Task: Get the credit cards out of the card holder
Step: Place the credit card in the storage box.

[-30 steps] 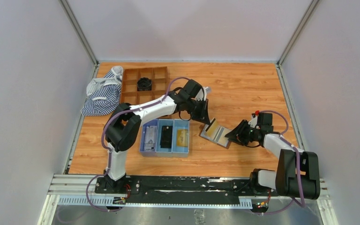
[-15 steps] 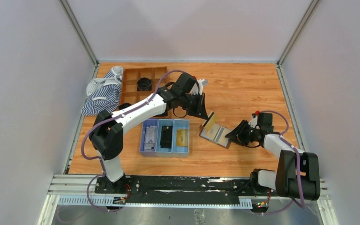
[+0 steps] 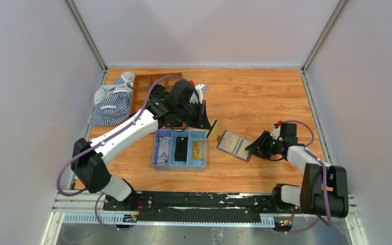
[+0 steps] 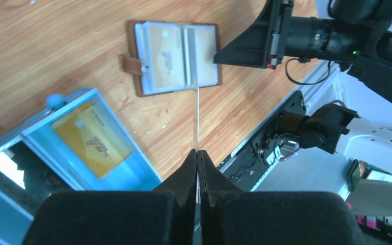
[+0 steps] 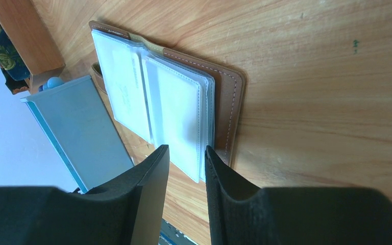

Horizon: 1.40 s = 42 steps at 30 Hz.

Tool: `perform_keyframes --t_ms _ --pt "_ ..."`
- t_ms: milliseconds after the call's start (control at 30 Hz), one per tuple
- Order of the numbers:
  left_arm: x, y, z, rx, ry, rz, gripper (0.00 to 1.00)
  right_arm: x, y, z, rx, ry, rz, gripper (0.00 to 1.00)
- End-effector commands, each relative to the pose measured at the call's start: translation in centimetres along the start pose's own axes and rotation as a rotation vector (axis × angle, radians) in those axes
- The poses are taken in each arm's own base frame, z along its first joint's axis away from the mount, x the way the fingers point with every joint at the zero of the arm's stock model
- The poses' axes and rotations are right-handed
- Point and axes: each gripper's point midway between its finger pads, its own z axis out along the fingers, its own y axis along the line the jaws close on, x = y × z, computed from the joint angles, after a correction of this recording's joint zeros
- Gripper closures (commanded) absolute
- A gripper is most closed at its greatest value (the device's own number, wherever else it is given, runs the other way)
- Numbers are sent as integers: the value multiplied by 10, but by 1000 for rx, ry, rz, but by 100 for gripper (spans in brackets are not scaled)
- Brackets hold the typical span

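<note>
Card holder (image 3: 234,146), brown, lying open and flat to the right of the blue tray (image 3: 179,167), near it but not touching. The right gripper (image 5: 186,155) sits low at its outer edge, fingers slightly parted and gripping nothing, likely placed to brace it. The left gripper (image 4: 197,153) is clenched on a thin card (image 4: 197,115), held edge-on above the gap between them, probably bound for the tray, where a yellow card (image 4: 93,140) already lies.

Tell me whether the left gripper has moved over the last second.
Yes. In the top view the left gripper, shut on a card, has drawn leftward away from the card holder, toward the blue tray.
</note>
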Motion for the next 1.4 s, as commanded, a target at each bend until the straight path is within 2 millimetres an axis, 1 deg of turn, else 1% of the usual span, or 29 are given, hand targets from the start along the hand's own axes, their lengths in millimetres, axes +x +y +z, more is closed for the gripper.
perform_keyframes --t_ms 0,200,367,567,700,800,900,967,1133,1233,1367 --pt "12 27 -11 -94 7 -20 100 -1 -2 -1 21 8 -9 64" --pt "25 54 -20 -192 13 -32 100 1 -3 -1 22 11 -11 64" --pt "31 73 -27 -275 -12 -51 100 3 -7 1 30 22 -7 64" --pt "39 90 -23 -342 -4 -71 100 3 -5 1 24 25 -10 64" --pt "37 100 -21 -401 -25 -86 100 3 -5 1 24 24 -11 64" --pt "32 103 -20 -467 -55 -52 100 4 -6 1 27 27 -10 64" --pt "32 102 -14 -520 -57 -16 100 3 -7 2 29 28 -10 64" --pt "33 106 -10 -575 -51 -2 100 3 -7 2 30 28 -9 64" --pt "37 110 -2 -652 -43 24 100 4 -8 2 30 27 -10 64" --pt "38 116 -3 -728 -55 49 100 5 -9 2 33 31 -8 64" --pt "48 117 4 -761 -38 62 100 5 -9 4 29 31 0 64"
